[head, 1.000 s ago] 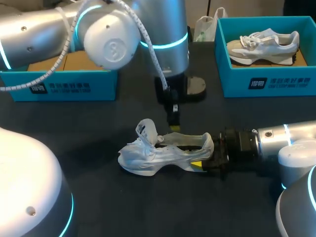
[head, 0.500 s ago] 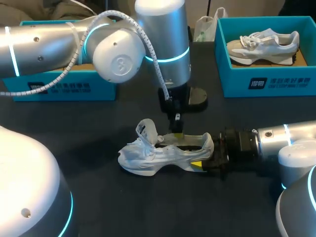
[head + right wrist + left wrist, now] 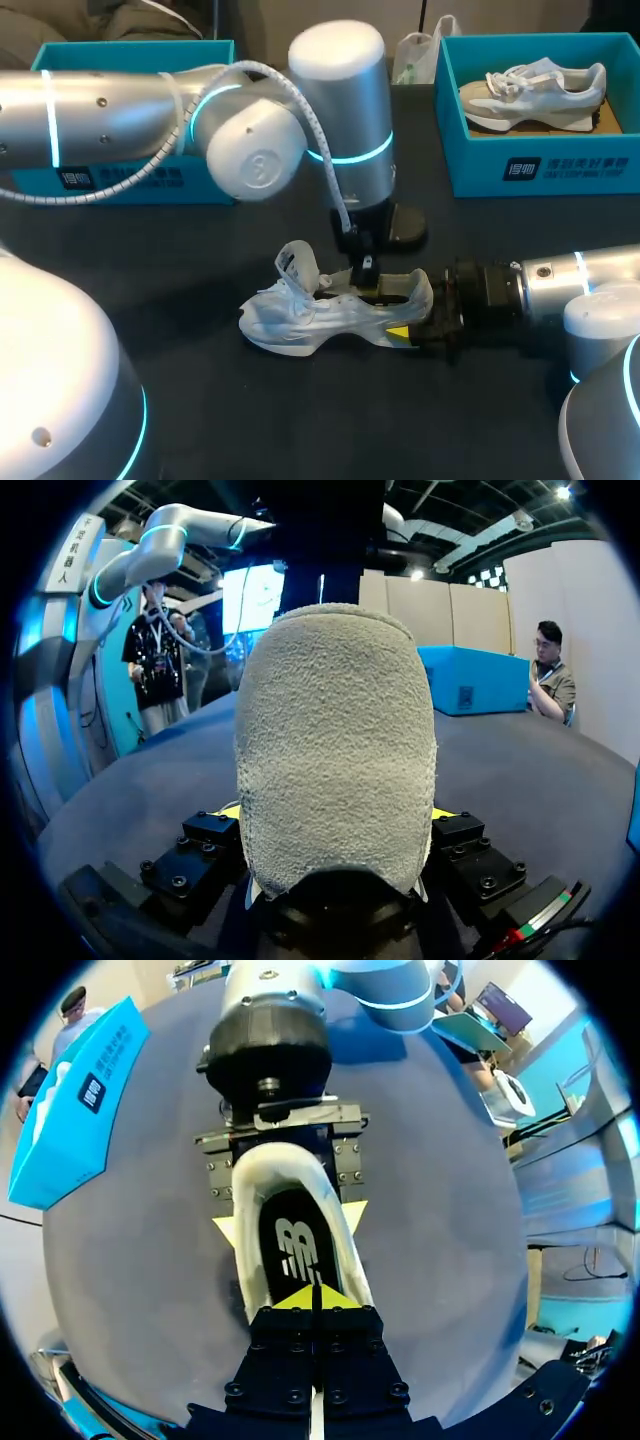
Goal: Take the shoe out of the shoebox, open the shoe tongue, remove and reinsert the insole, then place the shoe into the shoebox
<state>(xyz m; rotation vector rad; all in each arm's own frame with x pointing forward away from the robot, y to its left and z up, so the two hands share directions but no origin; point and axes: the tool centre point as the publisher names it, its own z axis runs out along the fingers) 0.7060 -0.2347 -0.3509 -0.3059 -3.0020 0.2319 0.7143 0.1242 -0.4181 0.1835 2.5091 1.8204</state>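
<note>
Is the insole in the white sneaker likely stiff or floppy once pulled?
Probably floppy: the insole looks thin and flat. The white sneaker looks light, so it may lift too unless the right pincer clamping its heel holds.

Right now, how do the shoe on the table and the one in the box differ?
The table shoe is clamped at the heel by the right gripper, its tongue lifted; the boxed shoe lies untouched, tongue down. Both are pale sneakers.
</note>
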